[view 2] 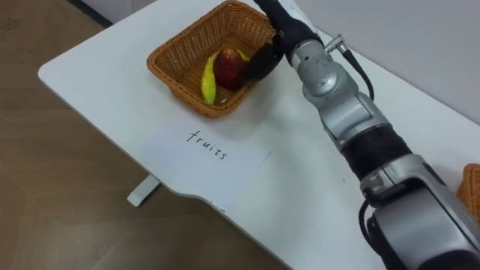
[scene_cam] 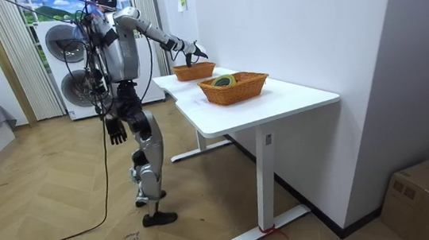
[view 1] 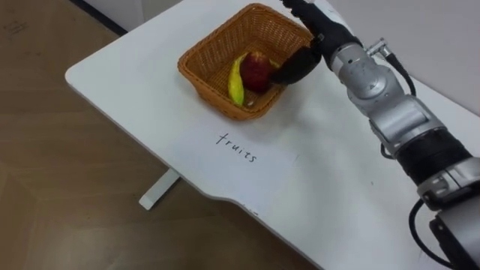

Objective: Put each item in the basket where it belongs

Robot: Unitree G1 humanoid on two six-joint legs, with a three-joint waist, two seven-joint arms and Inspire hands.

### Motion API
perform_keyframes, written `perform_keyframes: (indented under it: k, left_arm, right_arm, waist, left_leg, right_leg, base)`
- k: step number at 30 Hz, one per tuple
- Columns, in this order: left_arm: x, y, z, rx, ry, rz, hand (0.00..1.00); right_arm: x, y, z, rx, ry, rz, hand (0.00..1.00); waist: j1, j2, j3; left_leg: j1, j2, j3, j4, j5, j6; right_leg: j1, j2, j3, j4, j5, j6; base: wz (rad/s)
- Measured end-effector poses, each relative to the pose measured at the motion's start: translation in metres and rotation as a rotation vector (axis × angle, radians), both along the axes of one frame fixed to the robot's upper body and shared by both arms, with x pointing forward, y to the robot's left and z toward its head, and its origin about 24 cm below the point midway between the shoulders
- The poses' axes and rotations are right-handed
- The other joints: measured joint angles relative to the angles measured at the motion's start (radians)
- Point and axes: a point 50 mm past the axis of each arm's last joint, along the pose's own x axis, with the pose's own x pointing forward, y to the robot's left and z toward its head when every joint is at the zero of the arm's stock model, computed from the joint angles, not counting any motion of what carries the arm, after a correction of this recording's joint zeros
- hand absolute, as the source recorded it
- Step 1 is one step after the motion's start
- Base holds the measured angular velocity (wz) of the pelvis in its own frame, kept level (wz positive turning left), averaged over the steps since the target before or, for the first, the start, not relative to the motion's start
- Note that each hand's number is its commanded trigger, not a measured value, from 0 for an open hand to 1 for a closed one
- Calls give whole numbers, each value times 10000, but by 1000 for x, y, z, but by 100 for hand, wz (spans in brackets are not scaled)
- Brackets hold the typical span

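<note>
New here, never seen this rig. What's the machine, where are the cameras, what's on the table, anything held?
It is a two-legged humanoid robot standing at a white table. Two pictures come from the stereo camera on its head, looking down; the third is from a camera standing in the room. Its right hand is over a brown wicker basket holding a yellow banana and a red apple, beside a handwritten paper label. Whether it grips anything is unclear. A second wicker basket sits further along. Its left hand hangs at its side.
</note>
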Motion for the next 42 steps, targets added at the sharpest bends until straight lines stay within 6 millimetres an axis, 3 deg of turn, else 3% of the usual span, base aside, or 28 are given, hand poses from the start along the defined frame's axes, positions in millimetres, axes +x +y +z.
perform_keyframes:
  k: [6,15,21,28,32,42]
  left_arm:
    - [-1,2,2,112,-207,26,0]
    - [-7,0,0,193,-88,118,0]
    - [1,-1,1,161,-305,125,0]
    - [19,-3,4,82,-1036,40,0]
    - [25,-5,5,48,-1341,159,0]
    - [26,-4,6,99,-1543,108,0]
  right_arm:
    - [-2,-9,29,685,-1021,-98,0]
    - [-17,-26,37,1176,-1780,-358,0]
    - [-24,-38,49,1129,-2549,-758,0]
    - [-34,-62,59,1662,-3268,-1614,0]
    - [-40,-66,65,2016,-3631,-1655,0]
    - [-70,-95,74,2345,-4827,-2482,0]
  waist:
    - [-529,26,-1]
    - [-1190,320,-235]
    - [-1694,539,-307]
    - [-2376,569,-317]
    - [-2464,595,-312]
    - [-3113,788,-245]
  left_leg:
    - [384,2,118,-2,-53,12]
    - [759,112,522,-41,-91,48]
    - [1040,176,791,-137,-92,48]
    - [1228,221,1127,-273,-97,59]
    - [1463,305,1475,-412,-105,55]
    - [1727,368,1865,-548,-177,68]
  right_leg:
    - [350,29,270,-3,6,11]
    - [546,19,707,56,31,25]
    - [575,42,992,182,42,18]
    - [563,75,1316,210,58,-1]
    - [574,154,1626,216,69,-15]
    - [558,189,2064,197,74,-10]
  base:
    - [-7]
    - [-13]
    - [-14]
    - [-14]
    - [-29]
    - [-11]
